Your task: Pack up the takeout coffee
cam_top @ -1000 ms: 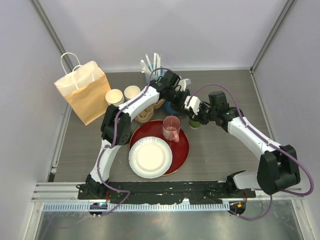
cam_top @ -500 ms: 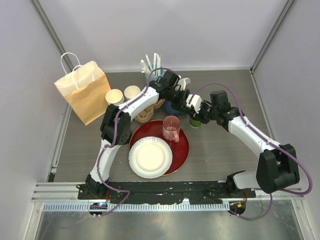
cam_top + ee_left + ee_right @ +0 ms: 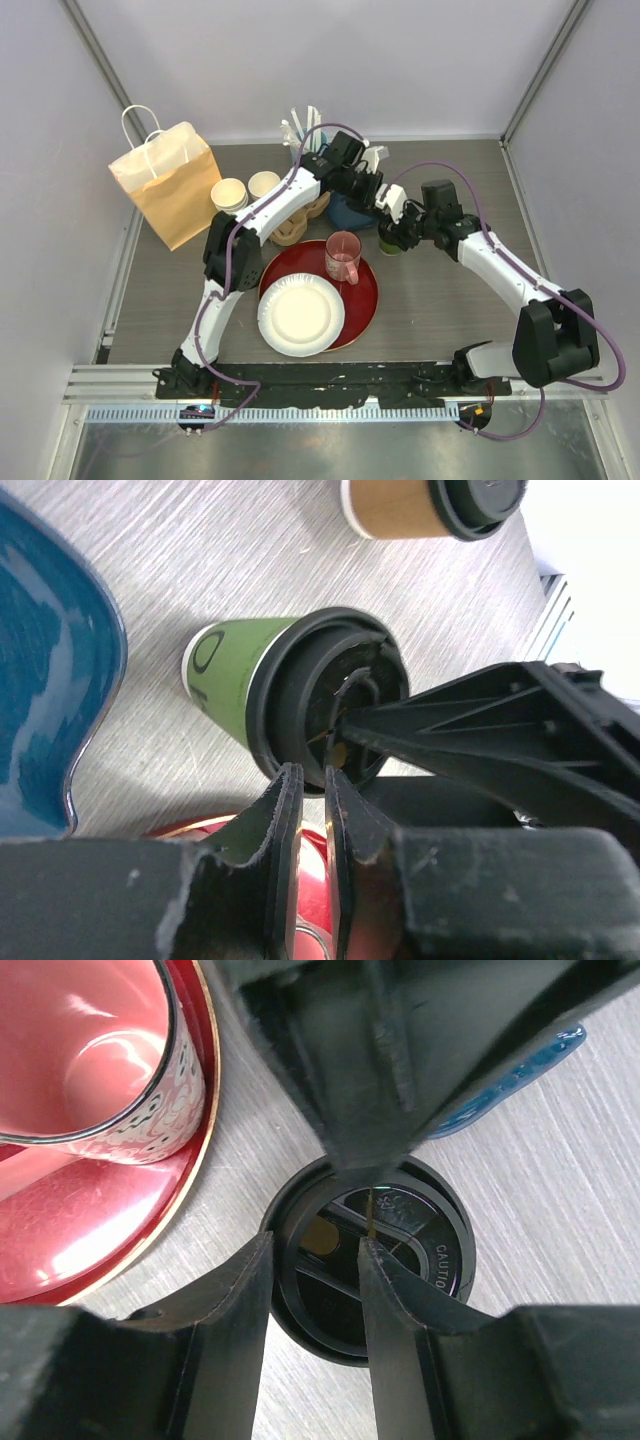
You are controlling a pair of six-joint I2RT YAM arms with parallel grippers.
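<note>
The green-sided takeout cup [image 3: 390, 245] with a black lid stands upright on the table right of the red tray; it also shows in the left wrist view [image 3: 235, 670] and from above in the right wrist view [image 3: 430, 1250]. My right gripper [image 3: 315, 1280] is open just above it, with one finger outside the lid's rim and the other over the lid's middle. My left gripper [image 3: 308, 780] is shut and empty, its tips by the lid's near edge. The kraft-brown cup [image 3: 400, 505] with a black lid stands beyond the green one. Both grippers [image 3: 375, 195] [image 3: 395, 230] meet over the green cup.
A pink mug [image 3: 343, 257] and a white paper plate [image 3: 300, 315] sit on the red tray [image 3: 365, 300]. A brown paper bag [image 3: 170, 185] stands at the back left, lidless stacked cups [image 3: 230, 193] beside it. A blue bowl [image 3: 50, 680] lies left of the green cup.
My left gripper has shifted slightly toward the back over the green cup. The cup has not moved.
</note>
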